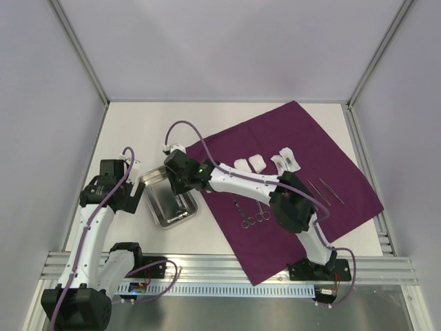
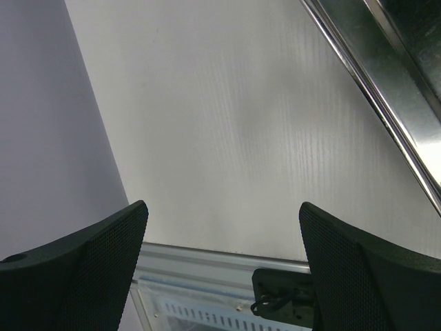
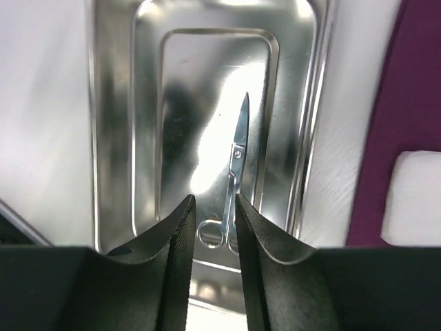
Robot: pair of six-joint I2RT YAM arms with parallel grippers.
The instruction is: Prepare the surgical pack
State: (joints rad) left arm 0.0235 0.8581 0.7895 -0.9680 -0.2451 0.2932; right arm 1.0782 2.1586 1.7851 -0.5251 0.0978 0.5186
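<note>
1. Left end effector [image 2: 222, 207] hangs wide open over the white surface [image 2: 227, 124], just left of the steel tray [image 1: 165, 207].
2. Scissors [image 3: 236, 162] lie flat inside the tray.
3. Right end effector [image 3: 213, 203] hovers above them, jaws narrowly parted, gripping nothing.
4. Purple cloth [image 1: 303, 138] lies spread to the right, carrying gauze pads [image 1: 249, 163] and instruments [image 1: 251, 215].

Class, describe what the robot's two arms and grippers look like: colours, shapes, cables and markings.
The left arm and right arm share white tubular links, bulky black joints and looping purple cables. A small green light glows near the right wrist. The left gripper and right gripper have black wedge-shaped fingers with finely dotted faces.
</note>
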